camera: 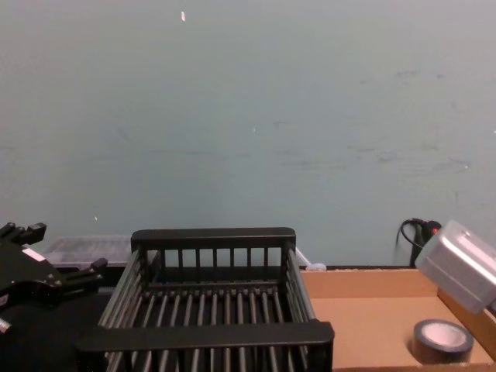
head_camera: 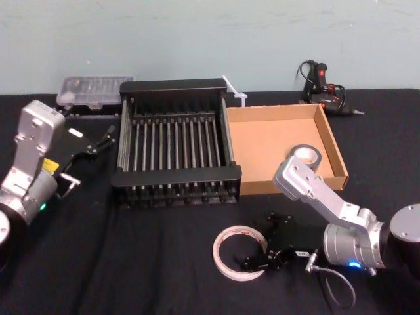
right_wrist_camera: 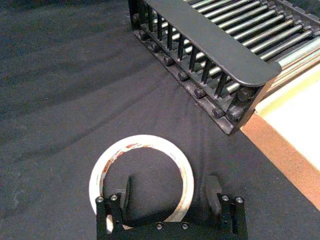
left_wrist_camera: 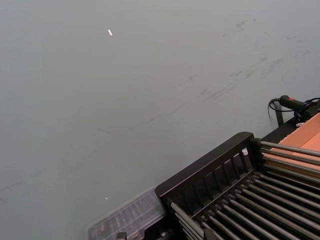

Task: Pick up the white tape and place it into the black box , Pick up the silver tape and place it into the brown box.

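Observation:
The white tape (head_camera: 220,260) (right_wrist_camera: 142,141) lies flat on the black cloth in front of the black box (head_camera: 176,177) (camera: 213,237). My right gripper (head_camera: 260,247) (right_wrist_camera: 170,193) is open and down at the tape's right side, one finger inside the ring's hole and the other outside it. The silver tape (head_camera: 306,155) (camera: 442,342) rests inside the brown box (head_camera: 266,147) (camera: 364,310), near its front right corner. My left gripper (head_camera: 100,140) (camera: 35,267) hangs idle to the left of the black box.
A clear plastic case (head_camera: 88,92) sits behind the black box at the left. A black glue gun (head_camera: 321,82) lies behind the brown box. My right arm's elbow (head_camera: 298,177) hangs over the brown box's front edge. Black cloth covers the table.

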{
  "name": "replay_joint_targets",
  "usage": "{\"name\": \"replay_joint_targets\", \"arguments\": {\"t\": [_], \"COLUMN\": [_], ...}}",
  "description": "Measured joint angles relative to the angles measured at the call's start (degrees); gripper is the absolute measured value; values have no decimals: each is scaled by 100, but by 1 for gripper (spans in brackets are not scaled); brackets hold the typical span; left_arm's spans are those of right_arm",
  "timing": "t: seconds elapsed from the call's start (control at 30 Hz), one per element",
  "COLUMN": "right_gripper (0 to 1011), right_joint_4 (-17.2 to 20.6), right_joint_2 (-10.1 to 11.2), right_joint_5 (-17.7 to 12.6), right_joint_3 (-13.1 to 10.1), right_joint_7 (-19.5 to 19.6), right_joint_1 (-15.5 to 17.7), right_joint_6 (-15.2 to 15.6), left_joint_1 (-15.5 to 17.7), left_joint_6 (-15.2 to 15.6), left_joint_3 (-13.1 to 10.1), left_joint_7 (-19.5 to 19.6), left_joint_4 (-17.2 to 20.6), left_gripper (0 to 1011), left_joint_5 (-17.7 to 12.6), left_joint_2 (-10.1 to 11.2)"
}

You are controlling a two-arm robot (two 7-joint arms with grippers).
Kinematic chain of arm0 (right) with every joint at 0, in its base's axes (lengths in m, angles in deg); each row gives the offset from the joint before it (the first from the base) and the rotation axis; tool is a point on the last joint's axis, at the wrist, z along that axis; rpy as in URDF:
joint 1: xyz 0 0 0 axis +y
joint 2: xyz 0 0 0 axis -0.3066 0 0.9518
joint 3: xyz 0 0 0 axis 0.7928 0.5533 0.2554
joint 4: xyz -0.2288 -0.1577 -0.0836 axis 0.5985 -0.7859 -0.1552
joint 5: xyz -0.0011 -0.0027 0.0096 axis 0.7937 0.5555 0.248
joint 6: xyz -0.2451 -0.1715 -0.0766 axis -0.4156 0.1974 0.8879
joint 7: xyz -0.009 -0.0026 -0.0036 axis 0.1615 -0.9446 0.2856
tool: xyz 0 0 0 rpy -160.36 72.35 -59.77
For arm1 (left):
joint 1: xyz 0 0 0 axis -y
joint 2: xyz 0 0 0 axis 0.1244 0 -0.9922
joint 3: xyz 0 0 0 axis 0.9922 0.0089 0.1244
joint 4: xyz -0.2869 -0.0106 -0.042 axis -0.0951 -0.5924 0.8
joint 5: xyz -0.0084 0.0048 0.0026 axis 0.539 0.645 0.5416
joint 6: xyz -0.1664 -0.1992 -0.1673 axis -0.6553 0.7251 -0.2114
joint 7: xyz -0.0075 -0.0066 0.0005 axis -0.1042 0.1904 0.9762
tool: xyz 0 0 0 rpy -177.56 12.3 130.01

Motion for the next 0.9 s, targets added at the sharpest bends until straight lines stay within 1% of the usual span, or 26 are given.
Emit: {"name": "replay_joint_targets", "arguments": {"t": [0.13,0.17,0.2,0.23,0.27,0.33,0.4,0.43,0.47,0.5,0.53,0.57,0.67,0.73,0.77,0.8,0.9], "right_gripper": [915,915,869,860,801,764,687,678,627,611,569,548,447,361,361,301,222], "right_joint_4": [0,0,0,0,0,0,0,0,0,0,0,0,0,0,0,0,0], "right_joint_2": [0,0,0,0,0,0,0,0,0,0,0,0,0,0,0,0,0], "right_joint_5": [0,0,0,0,0,-1,-1,-1,-1,-1,-1,-1,-2,-3,-3,-3,-4], "right_joint_3": [0,0,0,0,0,0,0,0,0,0,0,0,0,0,0,0,0], "right_joint_7": [0,0,0,0,0,0,0,0,0,0,0,0,0,0,0,0,-1], "right_joint_1": [0,0,0,0,0,0,0,0,0,0,0,0,0,0,0,0,0], "right_joint_6": [0,0,0,0,0,0,0,0,0,0,0,0,0,0,0,0,0], "left_joint_1": [0,0,0,0,0,0,0,0,0,0,0,0,0,0,0,0,0], "left_joint_6": [0,0,0,0,0,0,0,0,0,0,0,0,0,0,0,0,0], "left_joint_3": [0,0,0,0,0,0,0,0,0,0,0,0,0,0,0,0,0], "left_joint_7": [0,0,0,0,0,0,0,0,0,0,0,0,0,0,0,0,0], "left_joint_4": [0,0,0,0,0,0,0,0,0,0,0,0,0,0,0,0,0], "left_gripper": [1001,1001,1001,1001,1001,1001,1001,1001,1001,1001,1001,1001,1001,1001,1001,1001,1001], "left_joint_5": [0,0,0,0,0,0,0,0,0,0,0,0,0,0,0,0,0], "left_joint_2": [0,0,0,0,0,0,0,0,0,0,0,0,0,0,0,0,0]}}
